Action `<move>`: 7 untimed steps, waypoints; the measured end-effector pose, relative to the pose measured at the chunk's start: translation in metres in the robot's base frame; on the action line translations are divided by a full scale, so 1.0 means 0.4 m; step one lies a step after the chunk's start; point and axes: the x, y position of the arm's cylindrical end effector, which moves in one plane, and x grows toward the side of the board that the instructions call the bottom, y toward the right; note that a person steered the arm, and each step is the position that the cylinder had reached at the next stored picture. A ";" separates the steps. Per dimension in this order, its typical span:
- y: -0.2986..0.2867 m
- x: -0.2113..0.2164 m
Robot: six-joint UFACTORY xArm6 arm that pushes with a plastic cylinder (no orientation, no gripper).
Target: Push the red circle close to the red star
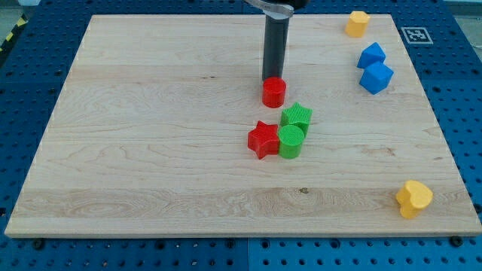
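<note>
Lower right of the frame: yellow block [413, 199], roughly heart-shaped, sits near the wooden board's [151, 150] right edge, well apart from everything else.

Centre, a little below middle: red star [263, 139] lies flat, touching the green cylinder [291, 141] on its right. Green star [297, 117] sits just above that cylinder, touching it. These three form a tight cluster.

Just above the cluster: red circle [274, 92], upright, near the green star but apart from it, and a short gap up from the red star. It's slightly right of the star's centre line.

Our tip [271, 79] is directly behind the red circle, on its upper side, touching it or very nearly so; we can't tell which, because the circle's top hides the very end. Rod stands vertical, running up out of the frame's top centre. No hand on this rig, only the rod, so nothing is held.

Upper right: two blue blocks, one [371, 55] just above the other [376, 77], touching or almost. Shape looks angular, we can't name it.

Top right corner area: second yellow block [357, 23], near the board's top edge.
</note>
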 end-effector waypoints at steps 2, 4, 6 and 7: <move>0.045 -0.008; 0.045 0.103; 0.027 0.093; 0.001 0.066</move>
